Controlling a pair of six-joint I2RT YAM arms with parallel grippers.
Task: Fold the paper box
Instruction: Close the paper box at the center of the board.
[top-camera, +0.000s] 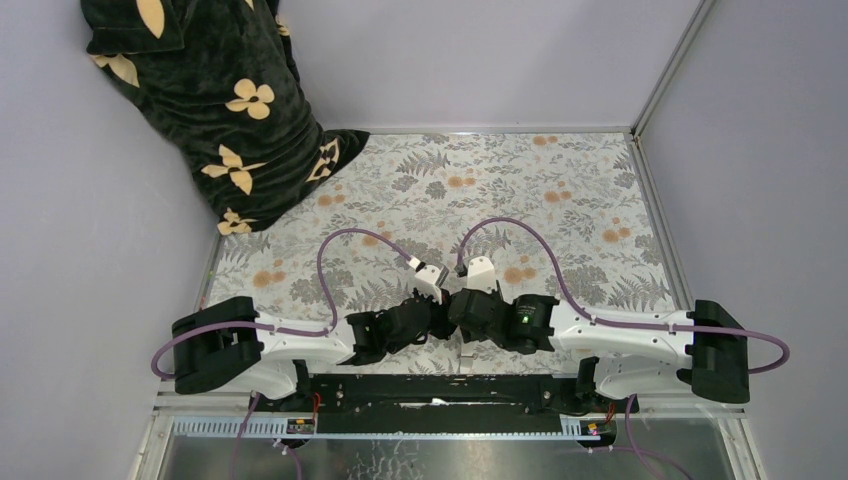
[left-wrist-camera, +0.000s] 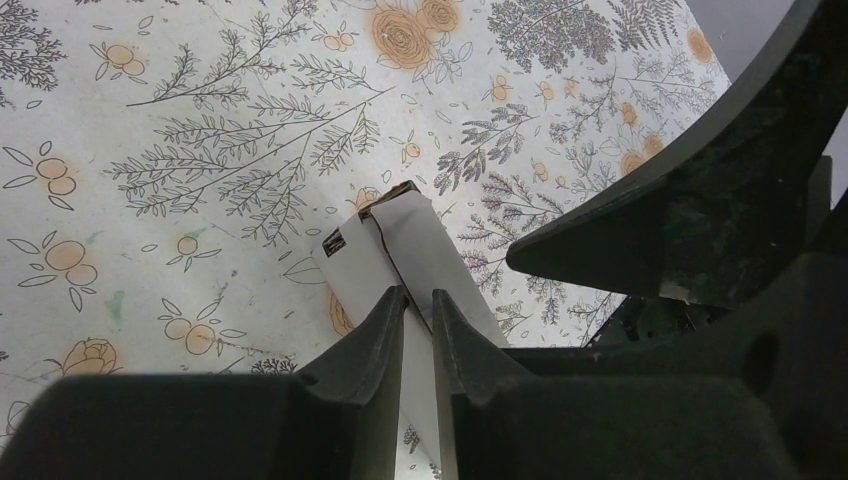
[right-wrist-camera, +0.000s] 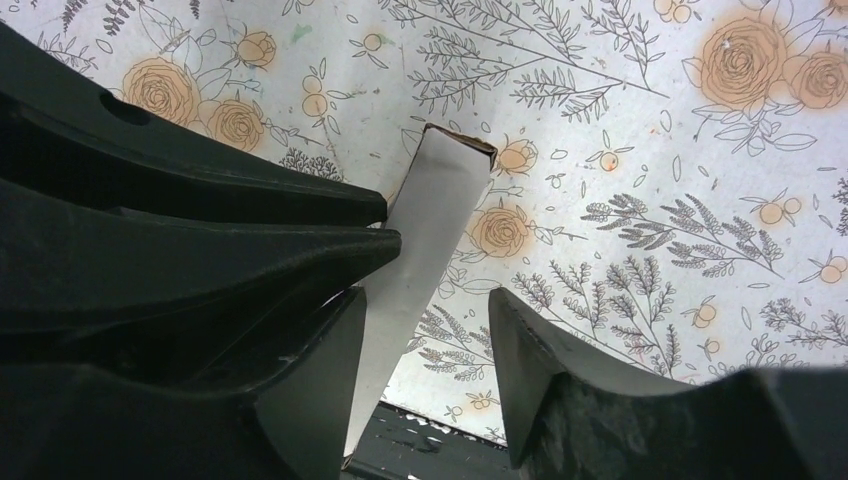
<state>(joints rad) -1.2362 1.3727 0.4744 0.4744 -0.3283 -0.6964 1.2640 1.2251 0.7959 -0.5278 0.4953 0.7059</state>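
The paper box (left-wrist-camera: 400, 240) is a white, narrow, partly folded piece held on edge above the floral cloth. My left gripper (left-wrist-camera: 418, 296) is shut on its lower part, the two jaws pinching the thin cardboard. In the right wrist view the paper box (right-wrist-camera: 440, 190) runs up beside the left finger (right-wrist-camera: 320, 370) of my right gripper (right-wrist-camera: 426, 300), which is open with a wide gap. The left arm's dark fingers (right-wrist-camera: 250, 225) press in from the left there. In the top view both grippers (top-camera: 447, 306) meet near the table's near edge, and the box is mostly hidden beneath them.
A dark blanket with yellow flowers (top-camera: 220, 110) hangs over the back left corner. The floral tablecloth (top-camera: 520, 190) covers the table. Grey walls stand at the left, back and right. A black rail (top-camera: 430, 390) runs along the near edge between the arm bases.
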